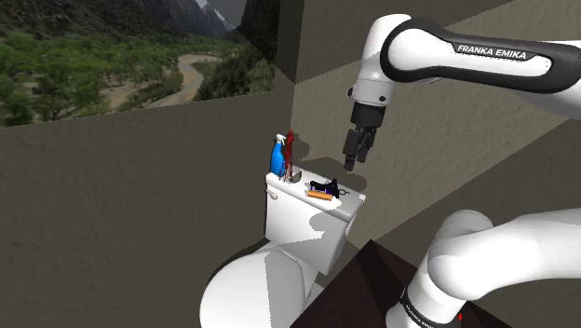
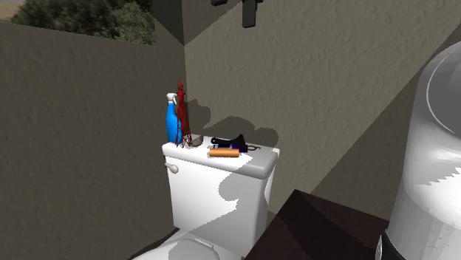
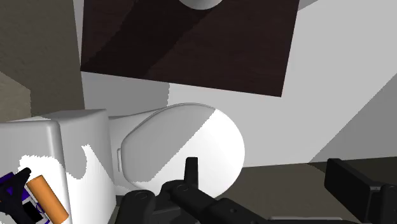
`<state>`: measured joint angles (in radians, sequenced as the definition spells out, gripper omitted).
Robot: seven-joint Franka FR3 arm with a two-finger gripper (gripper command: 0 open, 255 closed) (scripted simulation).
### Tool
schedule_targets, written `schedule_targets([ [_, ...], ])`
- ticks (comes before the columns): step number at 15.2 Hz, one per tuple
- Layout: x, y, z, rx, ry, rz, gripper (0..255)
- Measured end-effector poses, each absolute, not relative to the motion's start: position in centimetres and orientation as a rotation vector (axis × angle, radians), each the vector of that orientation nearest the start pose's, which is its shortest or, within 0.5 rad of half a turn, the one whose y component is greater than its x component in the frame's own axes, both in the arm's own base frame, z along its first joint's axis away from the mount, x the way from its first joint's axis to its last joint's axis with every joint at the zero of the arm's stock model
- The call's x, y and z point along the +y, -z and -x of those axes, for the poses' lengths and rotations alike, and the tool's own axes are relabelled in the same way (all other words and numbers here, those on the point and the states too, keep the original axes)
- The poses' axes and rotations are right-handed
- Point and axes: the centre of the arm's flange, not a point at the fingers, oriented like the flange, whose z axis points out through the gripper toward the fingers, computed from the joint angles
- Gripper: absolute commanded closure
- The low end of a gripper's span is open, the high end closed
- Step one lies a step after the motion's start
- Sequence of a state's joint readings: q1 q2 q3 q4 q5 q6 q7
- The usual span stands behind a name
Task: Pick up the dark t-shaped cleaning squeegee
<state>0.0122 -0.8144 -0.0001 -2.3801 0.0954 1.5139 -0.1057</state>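
Note:
The dark squeegee (image 1: 329, 186) lies flat on the white toilet tank lid (image 1: 349, 207), black with purple-blue parts. An orange cylinder (image 1: 319, 196) lies against its near side. In the second exterior view the squeegee (image 2: 230, 142) rests behind the orange cylinder (image 2: 224, 154). My gripper (image 1: 351, 164) hangs open above the lid's end towards the shoulder view's right, a little past the squeegee, holding nothing. From the wrist, the squeegee (image 3: 13, 194) and orange cylinder (image 3: 49, 198) sit off to the side of the open gripper (image 3: 273, 188).
A blue spray bottle (image 1: 277, 155) and a tall red wiry object (image 1: 290, 149) stand at the lid's other end. The white toilet seat cover (image 3: 184, 146) lies below the tank. Grey walls meet in a corner just behind. My dark stand (image 1: 358, 284) is close by.

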Motion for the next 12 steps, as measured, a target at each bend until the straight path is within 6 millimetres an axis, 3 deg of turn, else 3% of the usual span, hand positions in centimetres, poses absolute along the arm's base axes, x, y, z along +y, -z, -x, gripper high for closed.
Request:
schedule_targets([
  [4, -0.3, -56.9, -30.2, -0.204, -0.066, 3.04, 0],
  [12, -7.4, -50.4, -34.4, -0.289, -0.044, 3.048, 0],
])
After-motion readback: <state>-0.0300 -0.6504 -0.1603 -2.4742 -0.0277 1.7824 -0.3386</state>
